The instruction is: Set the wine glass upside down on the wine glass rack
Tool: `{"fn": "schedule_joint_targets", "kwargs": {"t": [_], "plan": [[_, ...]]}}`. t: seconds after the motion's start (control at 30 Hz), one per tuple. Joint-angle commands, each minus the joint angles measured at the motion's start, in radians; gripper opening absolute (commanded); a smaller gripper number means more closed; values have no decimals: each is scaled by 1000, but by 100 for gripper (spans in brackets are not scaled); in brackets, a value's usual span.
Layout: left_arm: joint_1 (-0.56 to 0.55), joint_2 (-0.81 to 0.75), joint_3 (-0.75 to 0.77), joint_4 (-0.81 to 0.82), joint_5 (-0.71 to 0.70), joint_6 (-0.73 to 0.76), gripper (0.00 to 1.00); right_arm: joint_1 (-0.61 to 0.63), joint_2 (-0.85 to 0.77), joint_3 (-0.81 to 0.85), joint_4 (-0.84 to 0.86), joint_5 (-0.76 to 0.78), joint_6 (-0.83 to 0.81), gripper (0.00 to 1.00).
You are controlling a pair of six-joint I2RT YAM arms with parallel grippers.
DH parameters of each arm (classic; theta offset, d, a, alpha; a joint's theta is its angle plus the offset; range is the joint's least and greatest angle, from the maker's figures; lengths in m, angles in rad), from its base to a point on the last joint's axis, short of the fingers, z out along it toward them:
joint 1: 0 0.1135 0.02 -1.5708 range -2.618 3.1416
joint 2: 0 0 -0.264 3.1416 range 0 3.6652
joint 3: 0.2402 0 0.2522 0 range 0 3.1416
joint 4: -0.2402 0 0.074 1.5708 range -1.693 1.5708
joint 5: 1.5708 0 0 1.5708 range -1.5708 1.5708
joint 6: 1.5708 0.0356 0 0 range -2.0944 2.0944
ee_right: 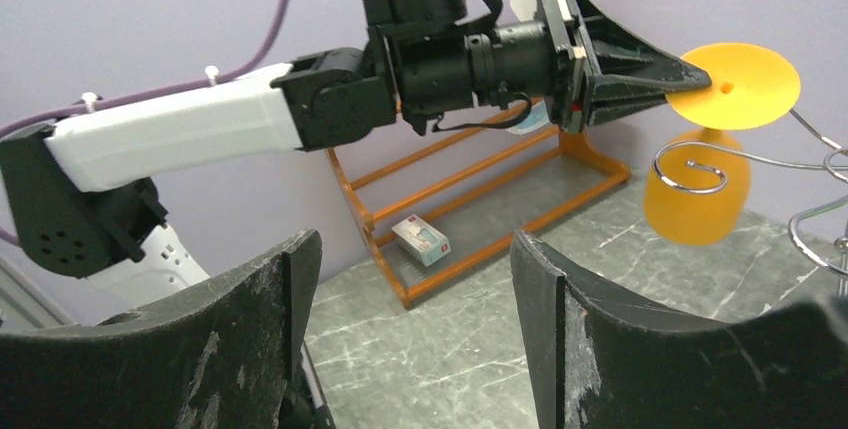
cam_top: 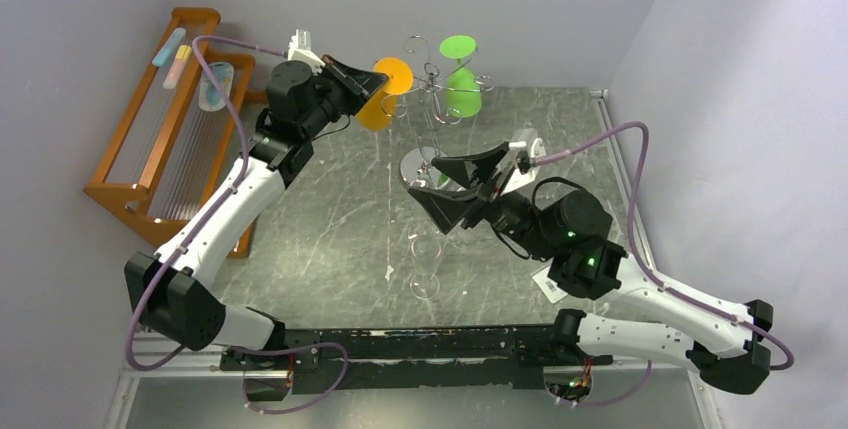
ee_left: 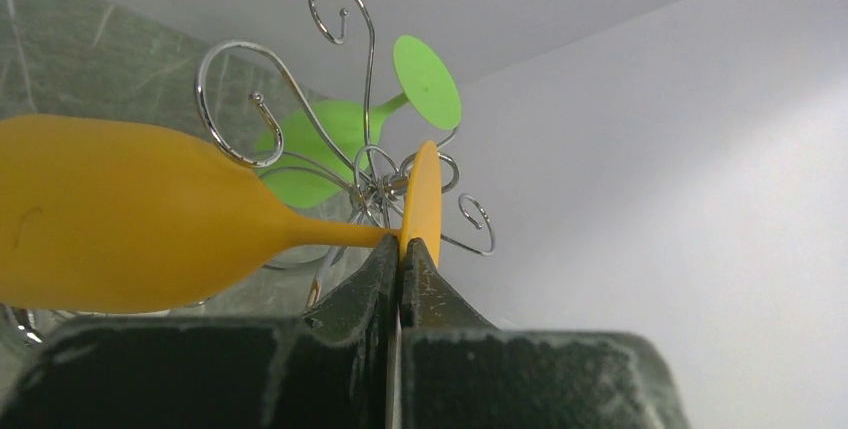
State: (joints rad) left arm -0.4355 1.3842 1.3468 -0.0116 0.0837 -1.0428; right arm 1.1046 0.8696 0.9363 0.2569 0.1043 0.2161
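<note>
My left gripper is shut on the foot of an orange wine glass, held upside down, foot up, beside the chrome wire wine glass rack. In the left wrist view the glass lies left of the gripper, whose jaws pinch the foot edge, close to the rack's curled arms. A green wine glass hangs upside down on the rack's far side. My right gripper is open and empty over the rack's round base. The right wrist view shows the orange glass behind a curled arm.
A brown wooden stepped rack stands at the back left with small items on it, including a small box. A clear wine glass lies on the table near the middle. Walls close in at the back and right.
</note>
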Motion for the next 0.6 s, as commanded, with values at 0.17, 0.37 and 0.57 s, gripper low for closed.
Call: {"fn": "schedule_joint_targets", "kwargs": {"t": [0.17,0.37,0.57], "plan": [[9,60,7,100,-3,-83,5,1,-111,10,-70,-2,-7,73],[13,124,64,124,-4,-81,5,1,-151,16,-108,-46,16,73],[18,146,81,125,-40,-75,5,0,-184,33,-145,-100,35,73]]}}
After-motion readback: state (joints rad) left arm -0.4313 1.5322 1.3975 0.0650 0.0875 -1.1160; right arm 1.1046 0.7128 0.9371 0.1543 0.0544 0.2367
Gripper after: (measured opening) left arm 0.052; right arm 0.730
